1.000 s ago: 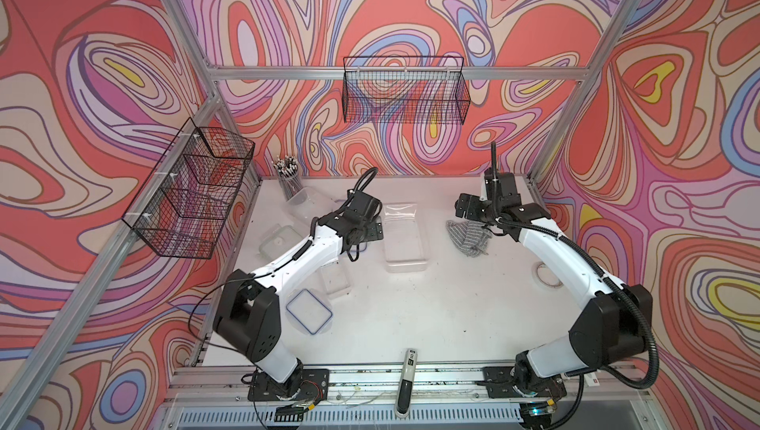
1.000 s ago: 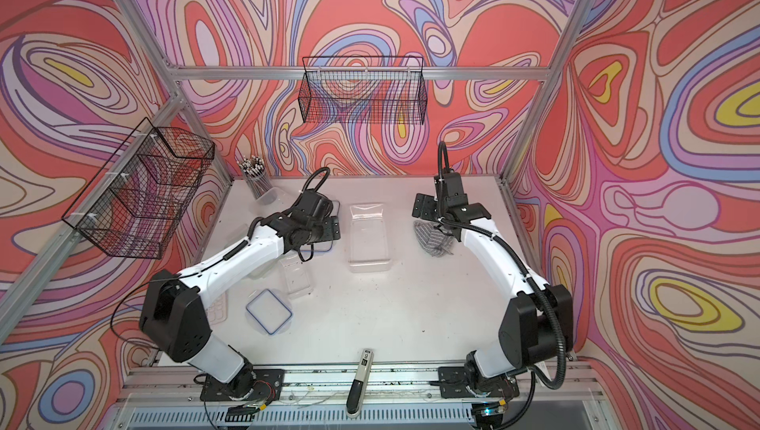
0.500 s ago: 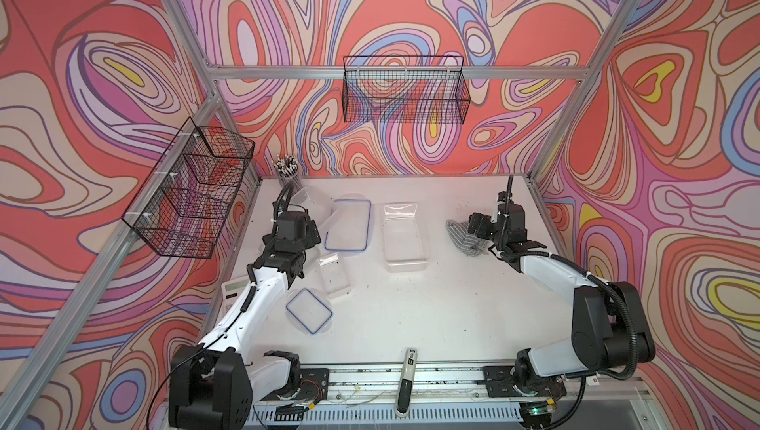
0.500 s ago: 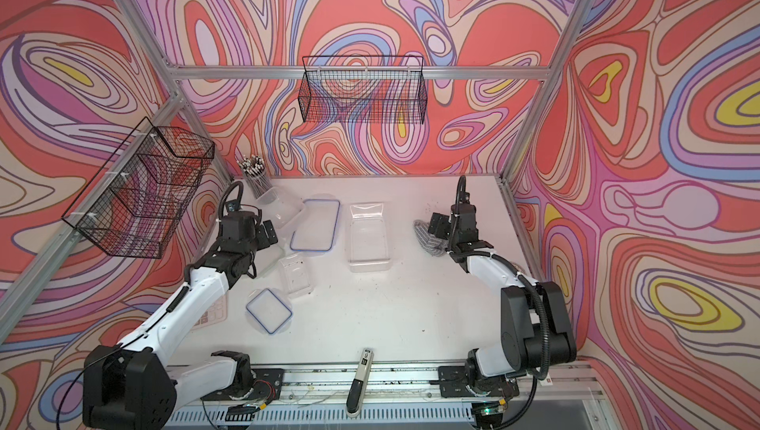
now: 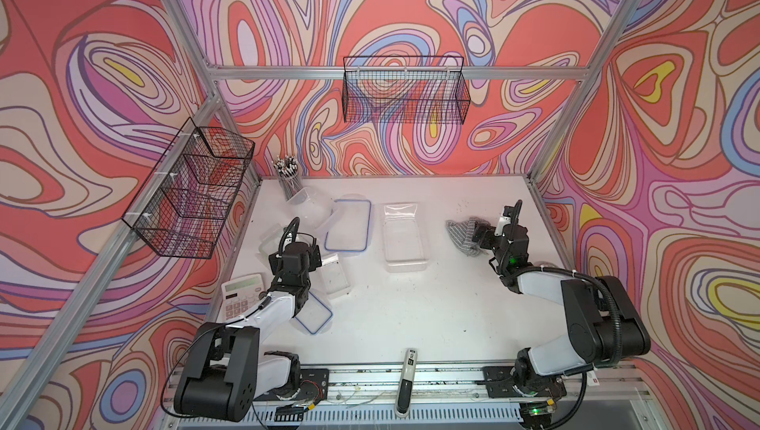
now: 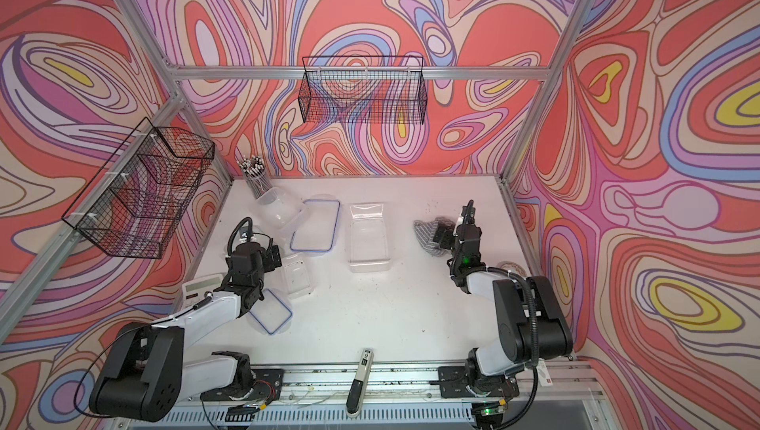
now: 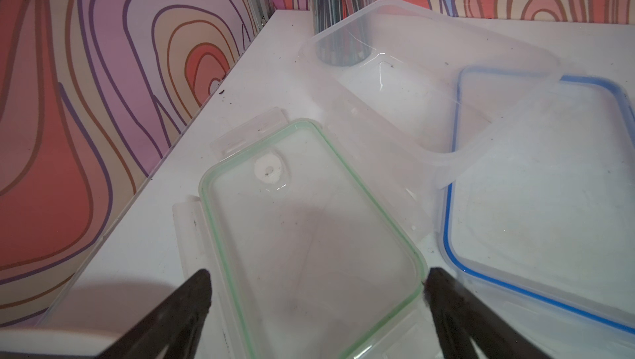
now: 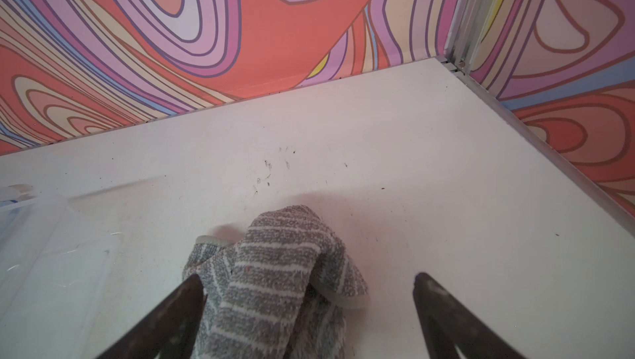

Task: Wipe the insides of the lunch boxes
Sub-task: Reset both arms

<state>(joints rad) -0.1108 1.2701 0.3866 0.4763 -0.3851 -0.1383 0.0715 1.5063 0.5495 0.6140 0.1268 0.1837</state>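
The large lunch box (image 5: 313,206) leans tilted by the pen cup, beside its blue-rimmed lid (image 5: 348,226) lying flat. The medium lunch box (image 5: 403,238) stands open mid-table, and the small lunch box (image 5: 338,278) sits near my left arm, a small blue-rimmed lid (image 5: 316,313) in front of it. My left gripper (image 7: 316,285) is open over a green-rimmed lid (image 7: 309,230), holding nothing. The grey striped cloth (image 8: 275,271) lies crumpled on the table. My right gripper (image 8: 309,288) is open around its near end, one finger (image 8: 185,299) at the cloth's edge.
A mesh pen cup (image 5: 290,185) stands at the back left corner. A calculator (image 5: 242,296) lies at the left edge. Wire baskets hang on the back wall (image 5: 405,94) and the left wall (image 5: 193,189). A dark handheld device (image 5: 405,382) rests on the front rail.
My left arm has pulled back from mid-table to the left front, uncovering the large blue-rimmed lid lying flat. My right arm has drawn back towards the front; the cloth stays on the table.
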